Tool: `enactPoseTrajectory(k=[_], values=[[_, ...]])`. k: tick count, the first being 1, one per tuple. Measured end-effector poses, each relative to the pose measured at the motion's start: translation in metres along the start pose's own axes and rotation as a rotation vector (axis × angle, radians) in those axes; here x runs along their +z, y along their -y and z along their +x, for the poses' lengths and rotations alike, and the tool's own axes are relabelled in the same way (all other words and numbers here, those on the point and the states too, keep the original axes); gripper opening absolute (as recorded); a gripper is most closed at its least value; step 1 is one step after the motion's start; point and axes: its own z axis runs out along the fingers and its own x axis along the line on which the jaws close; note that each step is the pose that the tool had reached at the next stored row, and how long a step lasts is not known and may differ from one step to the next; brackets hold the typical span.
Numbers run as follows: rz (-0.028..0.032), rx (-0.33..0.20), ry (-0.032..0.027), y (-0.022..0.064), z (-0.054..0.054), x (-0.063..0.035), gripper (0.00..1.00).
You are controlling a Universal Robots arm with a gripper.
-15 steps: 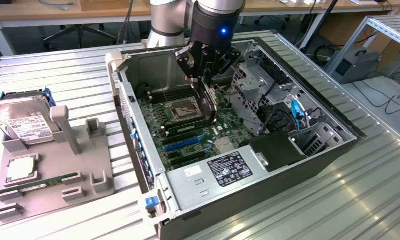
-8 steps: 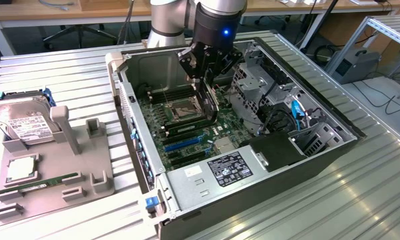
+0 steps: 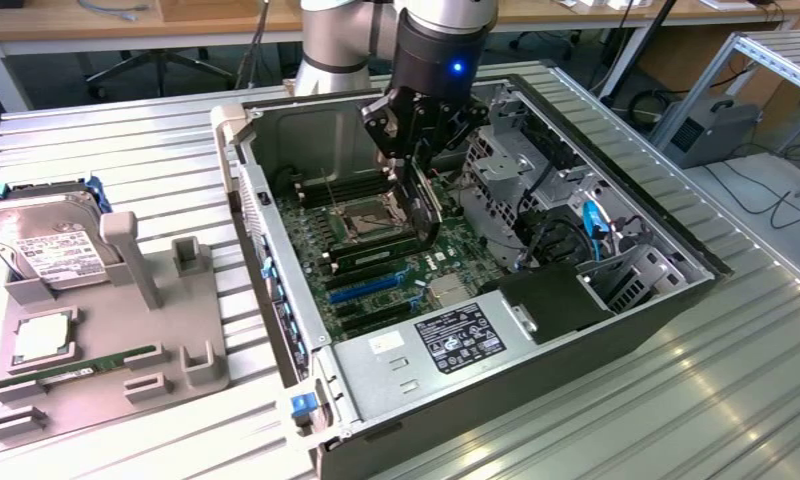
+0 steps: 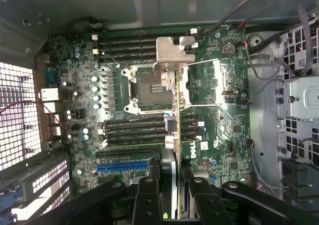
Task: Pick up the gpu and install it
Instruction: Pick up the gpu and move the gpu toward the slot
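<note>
**Gripping the gpu above the open case**

The gripper [image 3: 420,150] hangs over the middle of the case [image 3: 247,190], which lies on its side in the middle of the table [image 3: 614,420] with its open side up. Its fingers [image 4: 147,195] are drawn in to a narrow gap and clamp the gpu [image 3: 424,215] between them. The card is held edge-on, one dark pad on each flat face.

The gpu points down from the gripper into the case, over the motherboard [image 3: 373,285]. Its silvery bracket [image 4: 174,53] is the end farthest from the fingers. In the wrist view that bracket lies over the right end of the upper bank of memory slots, just above the socket's right side. The card's thin edge runs back from there to the fingers. Whether the bracket touches the board or stops just above it cannot be told.

The blue slot [image 4: 122,166] sits nearer the case's rear wall, beside the card's line and not under it.

A grey holder [image 3: 147,345] stands at the table edge on the exterior view's left, well apart from the case. It carries a hard drive [image 3: 47,245] leaning in its back corner and a memory stick [image 3: 100,362] lying flat near its front — both untouched.
</note>
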Motion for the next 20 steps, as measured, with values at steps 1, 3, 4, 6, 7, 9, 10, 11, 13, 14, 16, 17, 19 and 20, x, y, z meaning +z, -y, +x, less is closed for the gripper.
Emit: enactPoseTrajectory(k=[1, 3, 4, 6, 7, 9, 10, 11, 13, 14, 16, 17, 19, 20], values=[[0.0002, 0.0, -0.0001, -0.0001, -0.0007, 0.0004, 0.27], [0.0002, 0.0, 0.0, -0.0002, -0.0016, 0.001, 0.27], [0.0003, 0.0, -0.0001, -0.0002, -0.002, 0.0014, 0.27], [0.0005, 0.0, -0.0001, -0.0004, -0.003, 0.0021, 0.27], [0.0003, 0.0, -0.0001, -0.0004, -0.0035, 0.0026, 0.27], [0.0004, 0.0, -0.0001, -0.0004, -0.0046, 0.0036, 0.27], [0.0003, 0.0, 0.0, -0.0005, -0.0051, 0.0041, 0.27], [0.0003, 0.0, -0.0001, -0.0005, -0.0054, 0.0044, 0.27], [0.0004, 0.0, 0.0, -0.0005, -0.006, 0.005, 0.27], [0.0003, 0.0, 0.0, -0.0006, -0.0064, 0.0054, 0.27], [0.0003, 0.0, 0.0, -0.0006, -0.0071, 0.0059, 0.27], [0.0004, 0.0, 0.0, -0.0006, -0.0075, 0.0063, 0.27], [0.0004, 0.0, 0.0, -0.0007, -0.0084, 0.0071, 0.27], [0.0004, 0.0, 0.0, -0.0007, -0.0088, 0.0075, 0.27]])
